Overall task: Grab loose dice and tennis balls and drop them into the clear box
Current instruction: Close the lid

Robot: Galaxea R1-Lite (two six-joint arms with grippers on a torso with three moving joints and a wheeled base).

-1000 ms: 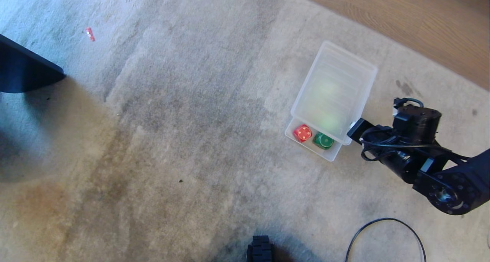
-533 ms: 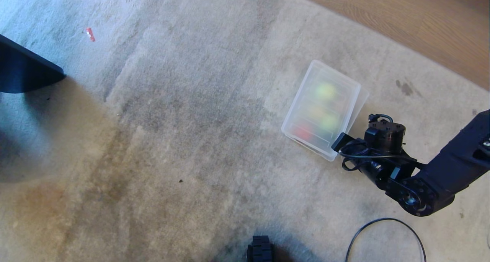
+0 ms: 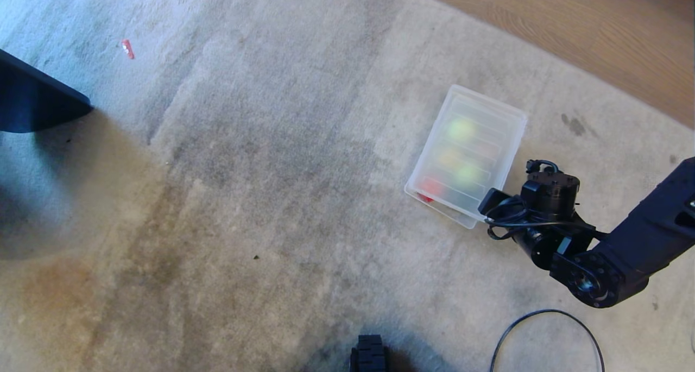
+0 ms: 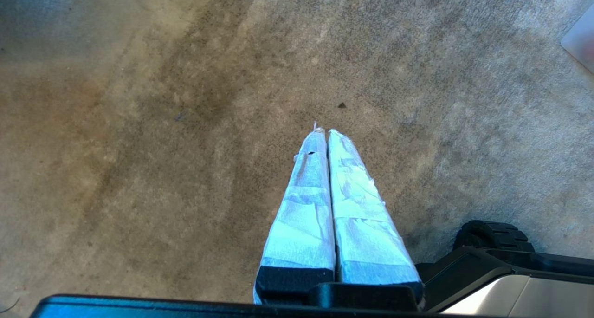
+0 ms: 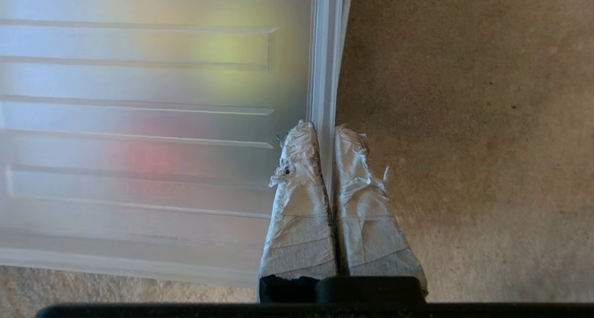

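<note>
The clear box [image 3: 415,191] stands on the carpet at right, almost wholly covered by a flat ribbed clear lid [image 3: 480,136]. Through the lid I make out two yellow-green tennis balls [image 3: 460,128] [image 3: 467,174], a red die [image 3: 430,186] and an orange-yellow blur between the balls. My right gripper [image 3: 488,201] is at the lid's near right corner. In the right wrist view the right gripper [image 5: 325,130] is shut on the lid's rim [image 5: 325,76], one finger over the lid and one outside its edge. My left gripper [image 4: 323,132] is shut and empty over bare carpet.
A black cable loop [image 3: 543,334] lies on the carpet near my right arm. Wooden floor [image 3: 570,24] starts beyond the carpet edge at the back right. A dark furniture corner [image 3: 32,100] juts in at left, with a small red scrap [image 3: 127,48] behind it.
The lid, held raised over the box's far part a second ago, has come down onto the box and hides the green die. My right arm came lower and nearer with it.
</note>
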